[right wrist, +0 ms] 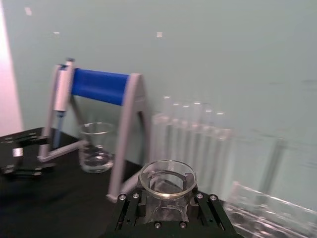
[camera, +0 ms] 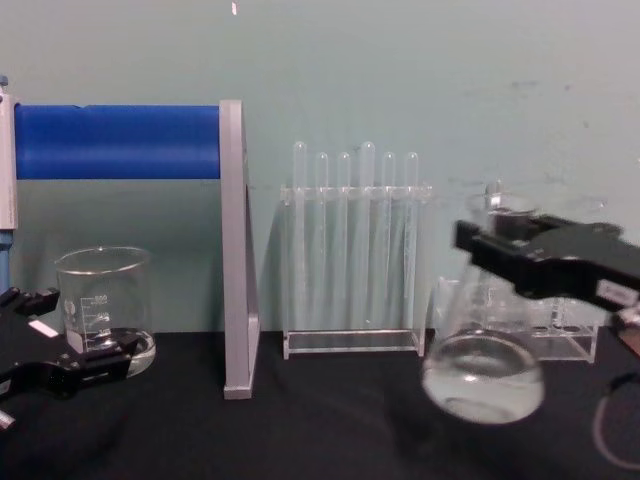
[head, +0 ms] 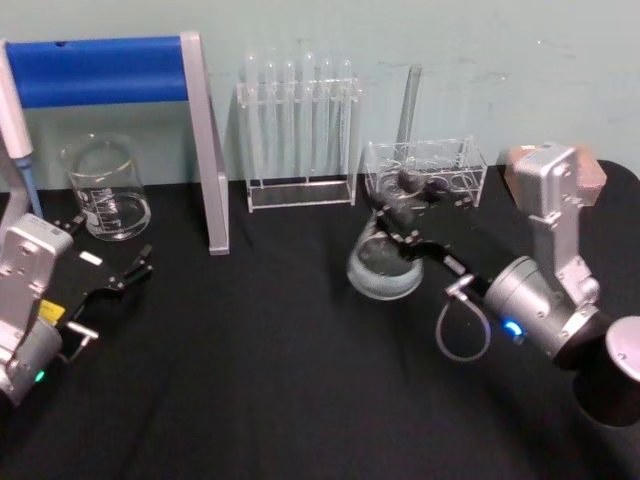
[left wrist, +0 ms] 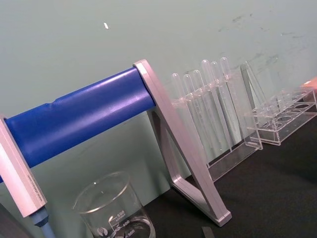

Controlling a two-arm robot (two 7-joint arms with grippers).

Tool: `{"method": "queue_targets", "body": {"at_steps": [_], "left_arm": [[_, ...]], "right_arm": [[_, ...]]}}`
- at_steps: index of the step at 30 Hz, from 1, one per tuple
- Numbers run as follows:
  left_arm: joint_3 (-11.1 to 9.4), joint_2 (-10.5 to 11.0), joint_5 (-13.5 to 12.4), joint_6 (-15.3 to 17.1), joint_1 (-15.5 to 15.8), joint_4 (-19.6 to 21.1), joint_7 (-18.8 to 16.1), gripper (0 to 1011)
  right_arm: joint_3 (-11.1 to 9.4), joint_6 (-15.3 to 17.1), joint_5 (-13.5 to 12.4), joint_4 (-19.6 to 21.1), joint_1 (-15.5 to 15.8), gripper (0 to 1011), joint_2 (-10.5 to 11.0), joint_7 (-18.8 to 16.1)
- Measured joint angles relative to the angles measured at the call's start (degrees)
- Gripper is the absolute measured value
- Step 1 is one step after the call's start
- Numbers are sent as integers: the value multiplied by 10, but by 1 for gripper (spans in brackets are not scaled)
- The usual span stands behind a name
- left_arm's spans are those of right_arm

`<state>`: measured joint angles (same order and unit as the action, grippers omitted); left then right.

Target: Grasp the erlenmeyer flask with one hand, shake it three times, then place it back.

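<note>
Looks like a laboratory: test tubes (head: 307,110) in a clear rack (head: 300,195), a graduated beaker (head: 105,190) and a pipette (head: 14,120) on a blue-barred stand (head: 100,70) along the far edge of a black desk (head: 280,380).

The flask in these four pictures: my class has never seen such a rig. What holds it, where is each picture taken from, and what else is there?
This is a two-armed robot. One picture looks down from its head, one forward from its chest, one from each wrist. The right end effector, its grasping part, is shut on the neck of the erlenmeyer flask, which is tilted and holds clear liquid. The left end effector rests open near a beaker. The black table also bears a test tube rack, a blue-barred stand and a second clear rack.
</note>
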<state>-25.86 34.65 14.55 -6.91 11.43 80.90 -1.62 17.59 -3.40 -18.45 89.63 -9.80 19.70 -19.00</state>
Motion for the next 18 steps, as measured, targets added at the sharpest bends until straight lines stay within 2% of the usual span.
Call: {"method": "queue_targets", "body": {"at_steps": [12,18], "left_arm": [[0,0,0,0,0,0,0,1001],[0,0,0,0,0,0,0,1001]], "right_arm": [[-59,-3,14,-6,13,456,-2,37],[-76,-2,19,-8,18,456,-6,44]]}}
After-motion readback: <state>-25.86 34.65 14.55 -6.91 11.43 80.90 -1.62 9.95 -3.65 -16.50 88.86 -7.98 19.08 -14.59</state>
